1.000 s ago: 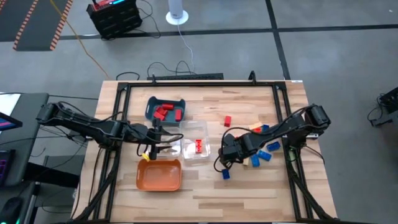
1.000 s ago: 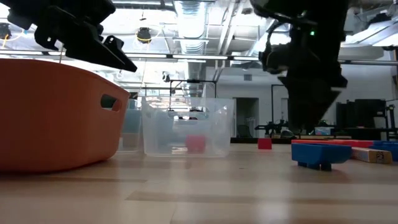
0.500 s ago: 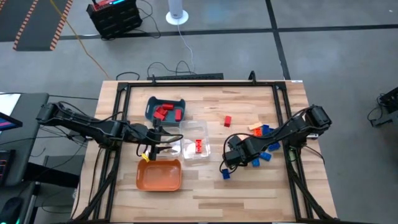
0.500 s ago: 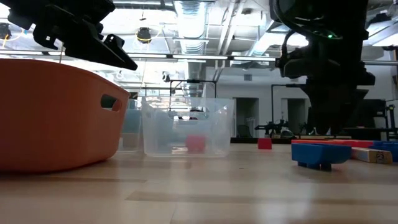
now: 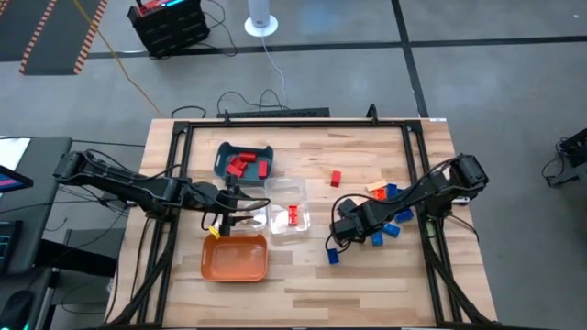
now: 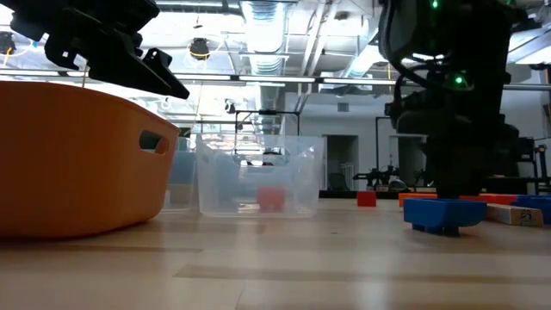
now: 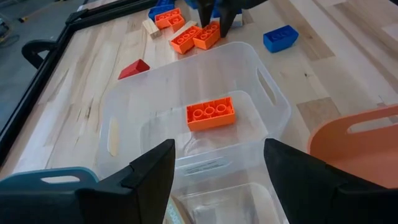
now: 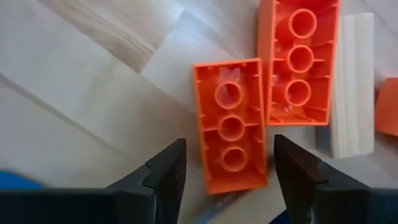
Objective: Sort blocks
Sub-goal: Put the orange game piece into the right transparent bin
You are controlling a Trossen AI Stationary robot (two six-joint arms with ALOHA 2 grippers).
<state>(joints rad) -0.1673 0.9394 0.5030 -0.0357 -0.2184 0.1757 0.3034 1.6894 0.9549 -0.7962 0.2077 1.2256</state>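
1. Start at your left: the left gripper hangs over the clear tray, fingers spread wide with nothing between them. It is only waiting.
2. Below it sits the orange tray, and toward the far edge the teal tray holds a few red blocks.
3. Inside the clear tray lies one orange brick, hollow underside up, resting flat on the tray floor (so that tray looks to be the orange one's home).
4. Move across to the loose pile of blocks on your right: blue, orange and pale wood pieces lie close together, a lone red block sits apart toward the far side, and a blue block lies nearer the front.
5. Your right gripper is down at the pile's edge, jaws wide and empty, straddling an upturned orange block whose hollow underside faces the wrist camera.
6. A second orange block touches it along one long side, with a pale wooden block just beyond.
7. So the step in hand is the pick. Next I'd say you lower a little, close on the straddled block alone, and watch the far finger doesn't wedge against its neighbour.
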